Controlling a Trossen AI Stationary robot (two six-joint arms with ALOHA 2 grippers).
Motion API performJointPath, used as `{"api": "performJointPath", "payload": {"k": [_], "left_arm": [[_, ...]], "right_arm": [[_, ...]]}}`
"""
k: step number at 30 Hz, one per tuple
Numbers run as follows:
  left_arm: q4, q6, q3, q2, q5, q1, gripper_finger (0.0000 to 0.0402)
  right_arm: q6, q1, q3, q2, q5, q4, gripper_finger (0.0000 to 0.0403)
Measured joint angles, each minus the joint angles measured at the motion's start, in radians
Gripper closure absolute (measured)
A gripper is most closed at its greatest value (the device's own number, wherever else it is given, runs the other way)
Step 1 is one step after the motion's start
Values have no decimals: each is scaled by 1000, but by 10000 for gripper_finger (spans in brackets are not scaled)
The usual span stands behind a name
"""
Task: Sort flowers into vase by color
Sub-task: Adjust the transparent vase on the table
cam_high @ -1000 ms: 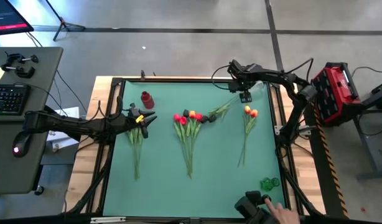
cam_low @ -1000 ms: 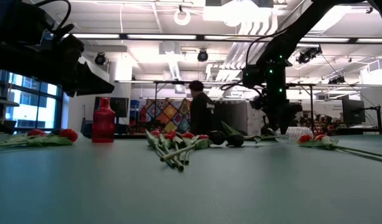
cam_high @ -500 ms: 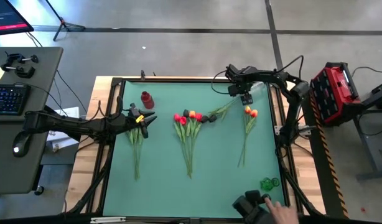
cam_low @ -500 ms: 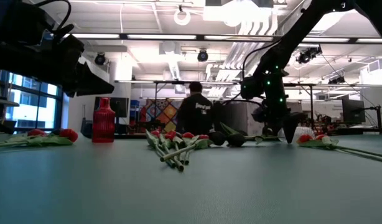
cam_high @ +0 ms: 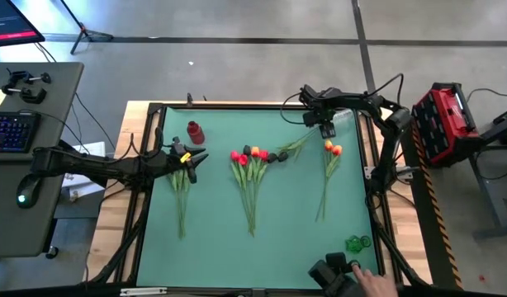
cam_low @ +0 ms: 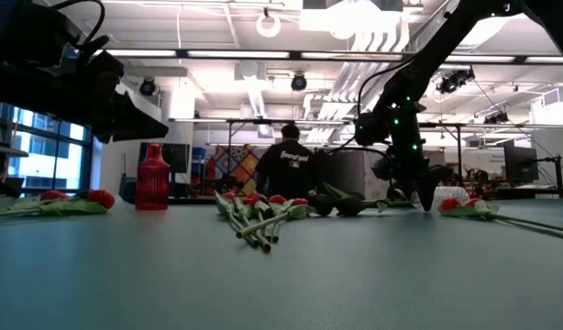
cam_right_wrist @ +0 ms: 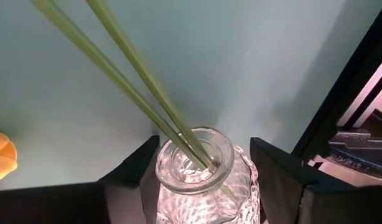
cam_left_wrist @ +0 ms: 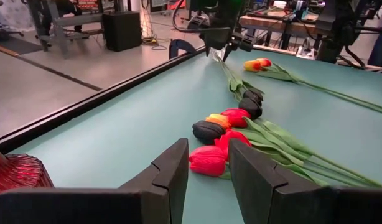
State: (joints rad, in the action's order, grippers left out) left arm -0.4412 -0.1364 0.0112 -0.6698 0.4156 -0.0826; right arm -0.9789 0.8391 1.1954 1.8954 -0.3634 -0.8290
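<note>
Right wrist view shows your right gripper (cam_right_wrist: 197,180) with jaws spread wide around a clear ribbed glass vase (cam_right_wrist: 200,177) lying tipped, two thin green stems (cam_right_wrist: 132,81) inside. Close off-centre and it could roll, spilling them; the left gripper (cam_left_wrist: 206,171) hangs open, holding nothing, by the red, orange and near-black tulips (cam_left_wrist: 231,121)

Flowers lie flat on my green table in loose groups. Left bunch (cam_high: 181,186): a few stems, heads under my left arm. Centre bunch (cam_high: 250,169): red and orange heads toward the far edge, stems fanned toward the near edge. Two near-black tulips (cam_high: 280,154) angle to the far right; their two stems enter the clear glass vase (cam_right_wrist: 197,168) mouth. Right pair (cam_high: 329,169): orange-red heads.
</note>
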Motion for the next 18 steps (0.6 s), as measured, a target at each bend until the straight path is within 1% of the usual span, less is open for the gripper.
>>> {"api": "performJointPath", "payload": {"k": [2,4,9,12,18], "left_arm": [[0,0,0,0,0,0,298],[0,0,0,0,0,0,298],[0,1,0,0,0,0,298],[-4,1,0,0,0,0,298],[-30,1,0,0,0,0,298]], "right_arm": [[10,-1,0,-12,18,0,219],[29,-1,0,-36,58,0,219],[98,-1,0,-135,187,19,219],[153,10,0,-198,286,24,219],[257,34,0,-270,436,22,220]]}}
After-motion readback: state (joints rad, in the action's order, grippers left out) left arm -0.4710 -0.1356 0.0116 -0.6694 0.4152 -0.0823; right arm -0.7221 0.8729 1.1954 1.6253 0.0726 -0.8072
